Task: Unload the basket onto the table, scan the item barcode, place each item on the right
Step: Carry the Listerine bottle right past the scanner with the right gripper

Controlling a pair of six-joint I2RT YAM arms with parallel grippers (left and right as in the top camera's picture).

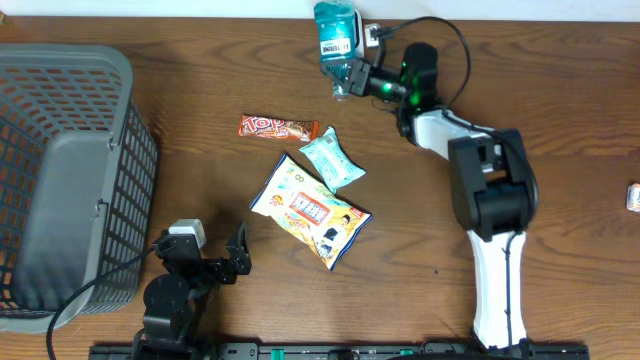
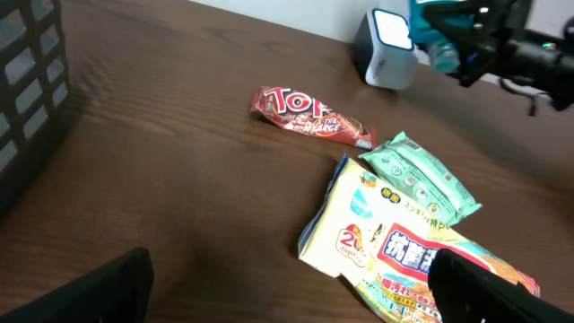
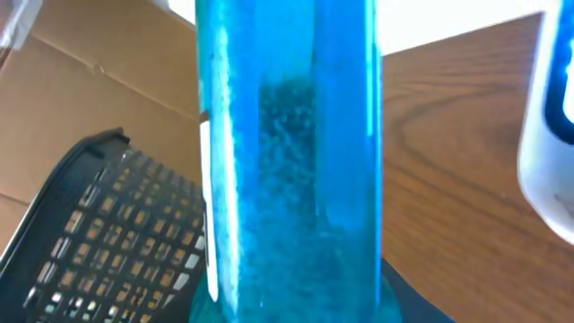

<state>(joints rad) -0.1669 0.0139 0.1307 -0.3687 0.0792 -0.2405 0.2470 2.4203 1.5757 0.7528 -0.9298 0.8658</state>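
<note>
The item, a blue mouthwash bottle with a white label, hangs over the table's far edge, and my right gripper is shut on its lower part. In the right wrist view the bottle fills the middle of the frame, between the right gripper's jaws. No barcode shows in any view. A small white scanner stands just right of the bottle, and it also appears beside the bottle as the scanner. My left gripper rests open and empty at the front left.
A red chocolate bar, a green packet and a yellow wipes pack lie mid-table. A grey basket fills the left side. A small item sits at the right edge.
</note>
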